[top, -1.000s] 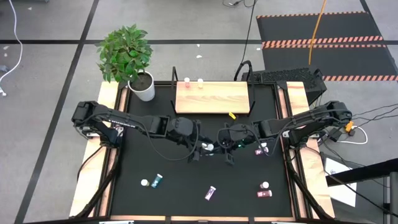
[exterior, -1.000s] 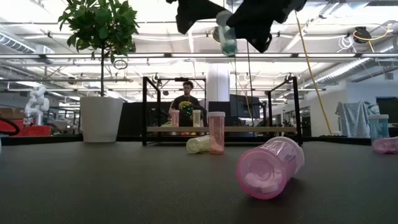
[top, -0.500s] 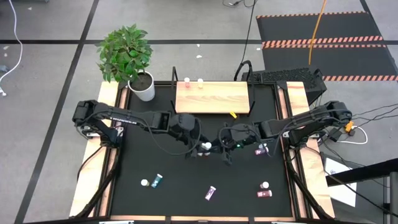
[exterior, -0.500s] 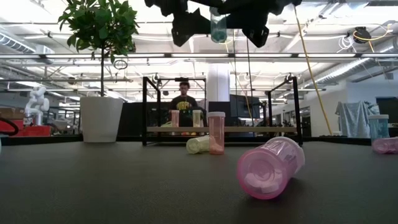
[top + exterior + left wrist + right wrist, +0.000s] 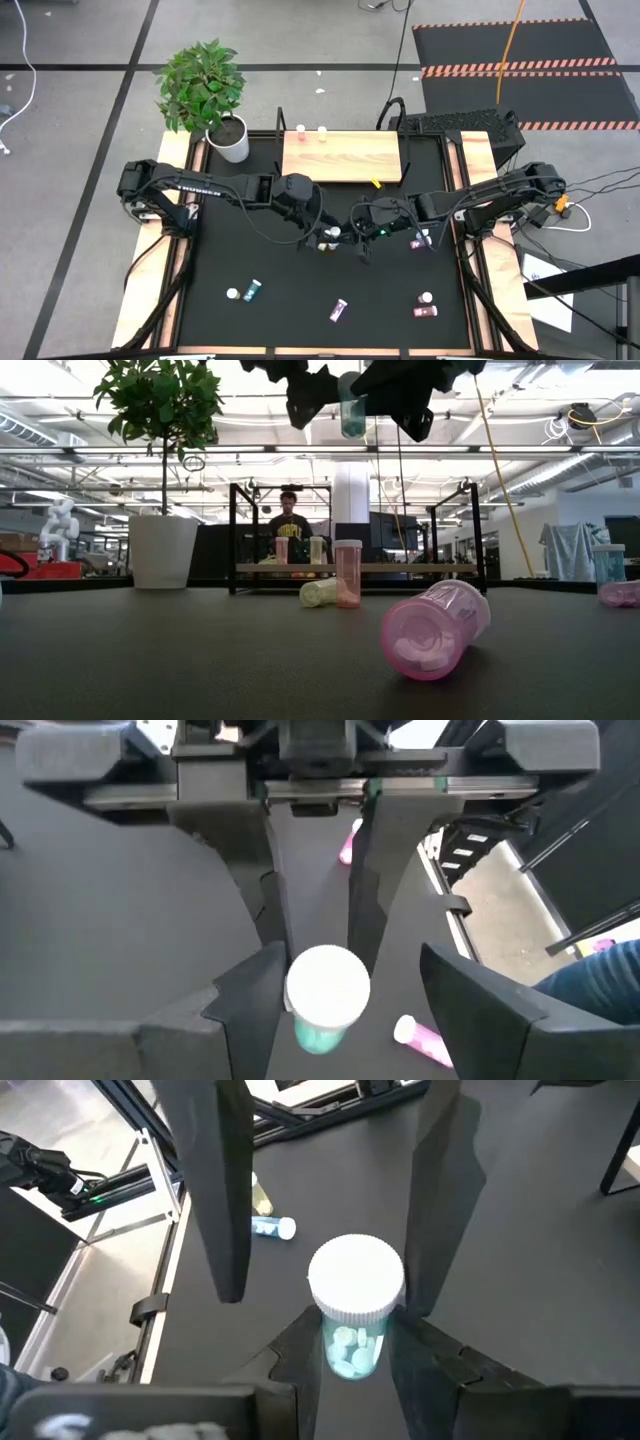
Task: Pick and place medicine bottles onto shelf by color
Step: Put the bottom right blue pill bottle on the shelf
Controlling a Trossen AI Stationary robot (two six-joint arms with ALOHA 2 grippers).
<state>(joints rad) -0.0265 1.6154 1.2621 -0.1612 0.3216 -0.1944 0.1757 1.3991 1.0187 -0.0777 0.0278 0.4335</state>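
Observation:
A teal medicine bottle (image 5: 352, 1342) with a white cap (image 5: 357, 1280) hangs upright high over the middle of the table (image 5: 250, 255), with my right gripper (image 5: 350, 1335) shut on it. My left gripper (image 5: 345, 975) faces it from the table's left. It is open, with one finger on either side of the bottle's cap (image 5: 328, 985). In the high view the two grippers meet at the bottle (image 5: 331, 235). The shelf (image 5: 340, 157) stands at the far edge with two bottles (image 5: 300, 130) on it. My right gripper pinches the bottle's teal body (image 5: 350, 1355), just under the cap, between its two fingers (image 5: 300, 1350). The fingers come nearly level from the table's right. The bottle stands upright in the hold, cap up, lifted clear of the table. My left gripper: I cannot tell whether a finger (image 5: 440, 1230) touches the cap.
Loose bottles lie near the front: a teal one (image 5: 254, 290), a purple one (image 5: 340, 310) and a pink one (image 5: 425, 312). Another lies under my right arm (image 5: 420, 240), and a yellow one (image 5: 374, 185) by the shelf. The plant pot (image 5: 230, 140) stands far left.
My left gripper has swung toward the table's right and closed in on the held bottle, so its fingers now stand on either side of the cap. My right gripper has kept the bottle aloft.

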